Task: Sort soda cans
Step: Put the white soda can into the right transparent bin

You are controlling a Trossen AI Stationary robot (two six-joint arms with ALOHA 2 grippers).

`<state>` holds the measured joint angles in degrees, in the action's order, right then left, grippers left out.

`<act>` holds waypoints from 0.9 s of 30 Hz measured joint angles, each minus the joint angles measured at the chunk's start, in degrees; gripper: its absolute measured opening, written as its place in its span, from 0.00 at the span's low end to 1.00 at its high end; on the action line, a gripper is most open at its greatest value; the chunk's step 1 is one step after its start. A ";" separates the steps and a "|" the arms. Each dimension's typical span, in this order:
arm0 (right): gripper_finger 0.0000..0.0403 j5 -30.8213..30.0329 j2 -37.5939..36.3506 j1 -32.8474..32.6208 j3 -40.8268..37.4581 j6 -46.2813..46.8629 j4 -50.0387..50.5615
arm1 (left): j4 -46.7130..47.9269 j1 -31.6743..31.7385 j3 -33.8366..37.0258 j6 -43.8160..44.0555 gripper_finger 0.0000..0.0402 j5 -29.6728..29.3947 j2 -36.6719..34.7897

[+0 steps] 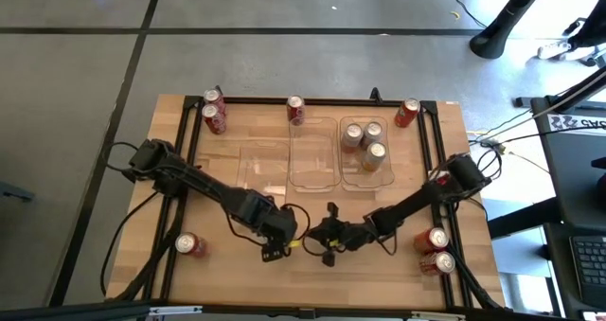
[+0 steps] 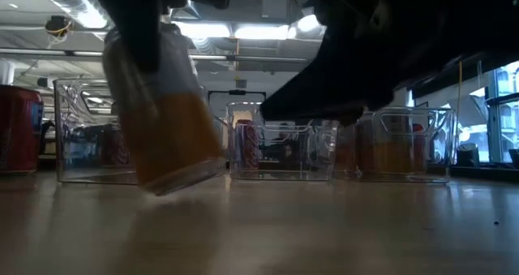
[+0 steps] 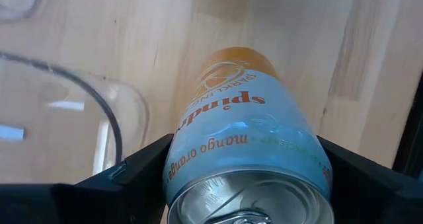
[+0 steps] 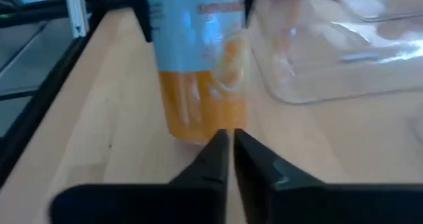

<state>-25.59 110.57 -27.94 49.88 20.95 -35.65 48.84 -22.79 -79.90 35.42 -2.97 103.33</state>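
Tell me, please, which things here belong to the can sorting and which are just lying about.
Job:
- held can in the left claw
- red cans
- gold cans, already in a tray
- trays

Lying about:
- keyboard
- cables

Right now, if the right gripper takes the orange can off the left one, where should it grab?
Grip the orange can by its orange lower half, coming from the right arm's side. The left gripper clamps the blue upper part and holds it tilted off the table, leaving only that band free. Open the shut right gripper first.
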 joint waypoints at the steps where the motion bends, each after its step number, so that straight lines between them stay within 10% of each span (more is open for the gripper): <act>1: 0.02 0.39 0.85 0.09 0.49 -0.41 -0.93 | -0.22 0.15 0.00 -0.30 0.73 -0.02 0.00; 27: 0.00 -0.18 10.18 0.92 6.52 -1.97 -1.83 | -10.40 -1.13 2.34 -2.69 0.73 -9.00 0.17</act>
<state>-25.76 120.74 -27.03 56.40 18.98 -37.48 38.45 -23.92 -77.55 32.73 -11.97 103.50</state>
